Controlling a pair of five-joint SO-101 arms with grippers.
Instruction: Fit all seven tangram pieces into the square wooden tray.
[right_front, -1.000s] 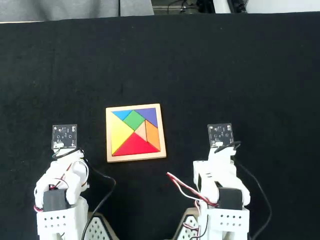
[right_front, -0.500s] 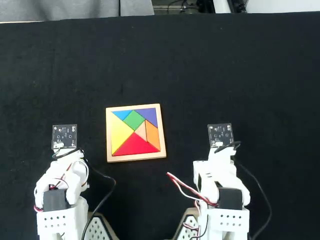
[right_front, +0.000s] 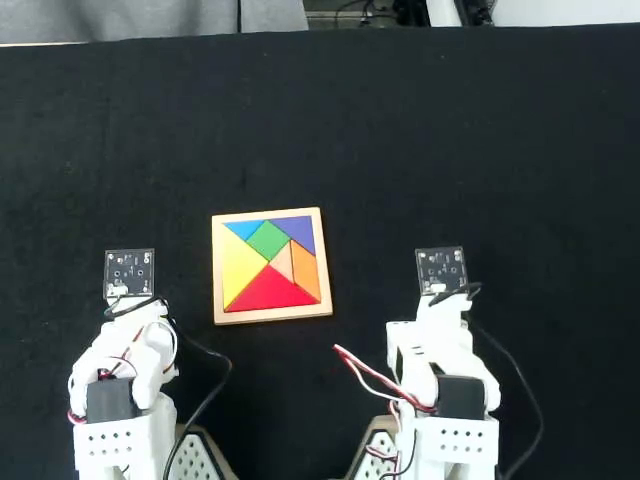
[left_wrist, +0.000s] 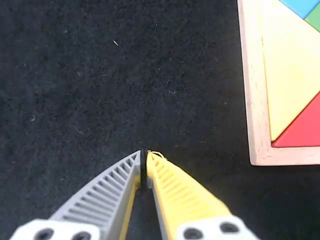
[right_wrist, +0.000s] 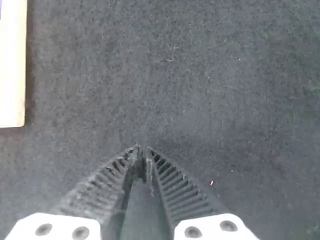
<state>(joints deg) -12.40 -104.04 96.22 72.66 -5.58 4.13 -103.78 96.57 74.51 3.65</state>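
Hanging low near the table's (right_front: 450, 130) front edge, the left gripper (left_wrist: 145, 153) has its grey and yellow fingers pressed together over the black cloth, pinching nothing. Just beside it, the square wooden tray (right_front: 271, 316) lies flat between the arms, with seven tangram pieces (right_front: 262, 285) flush inside. Past the tray, the right gripper (right_wrist: 142, 149) is also pressed closed and empty.

One square wooden tray (right_front: 216, 270) lying on table (right_front: 500, 150). Seven tangram pieces (right_front: 268, 262) sitting inside, one of each colour: blue (right_front: 241, 229), green (right_front: 268, 240), purple (right_front: 300, 229), yellow (right_front: 240, 272), red (right_front: 270, 293), orange (right_front: 307, 272), pale tan (right_front: 284, 265). Two arms (right_front: 125, 370) (right_front: 440, 365) standing near tray; two grippers: left gripper (left_wrist: 145, 155), right gripper (right_wrist: 141, 150).
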